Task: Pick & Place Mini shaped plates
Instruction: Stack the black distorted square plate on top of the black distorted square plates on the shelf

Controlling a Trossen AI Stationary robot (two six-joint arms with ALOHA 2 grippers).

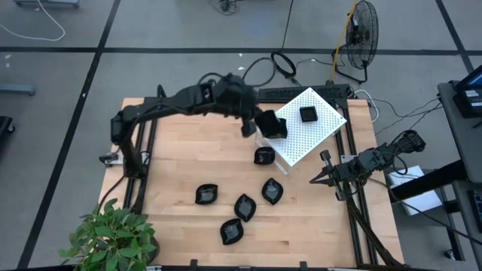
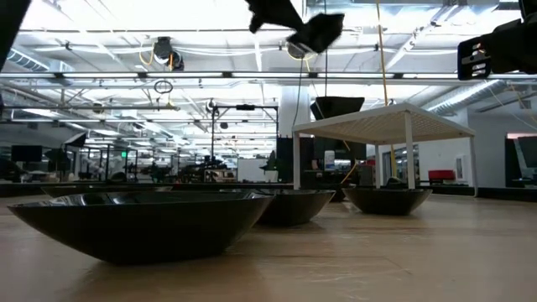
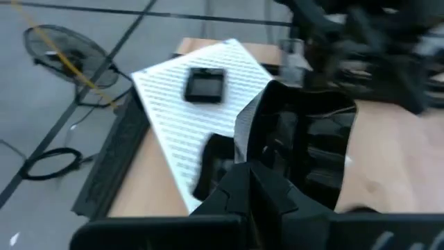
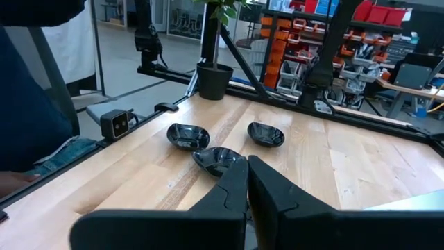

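My left gripper (image 1: 254, 124) hangs over the near-left edge of the white perforated box (image 1: 312, 128), shut on a glossy black square plate (image 1: 273, 124). In the low view that plate (image 2: 317, 32) is high in the air. A second black plate (image 1: 308, 114) sits flat on top of the box. Several more black plates rest on the wood: one by the box (image 1: 263, 156) and others nearer the table's front (image 1: 206, 194) (image 1: 272, 191) (image 1: 245, 206) (image 1: 231, 231). My right gripper (image 1: 318, 179) waits shut at the table's right side, touching nothing. My left gripper (image 3: 253, 173) pinches the black square plate by its rim (image 3: 267, 156), on the side nearest the wrist. The fingers slant down at it from above. The plate is lifted clear of table and box and sits tilted in the hold.
A potted plant (image 1: 113, 237) stands at the table's near-left corner. Cables and a keyboard-like bar (image 1: 301, 92) lie at the far edge, behind the box. Bare wood (image 1: 188, 143) lies between the left arm and the loose plates.
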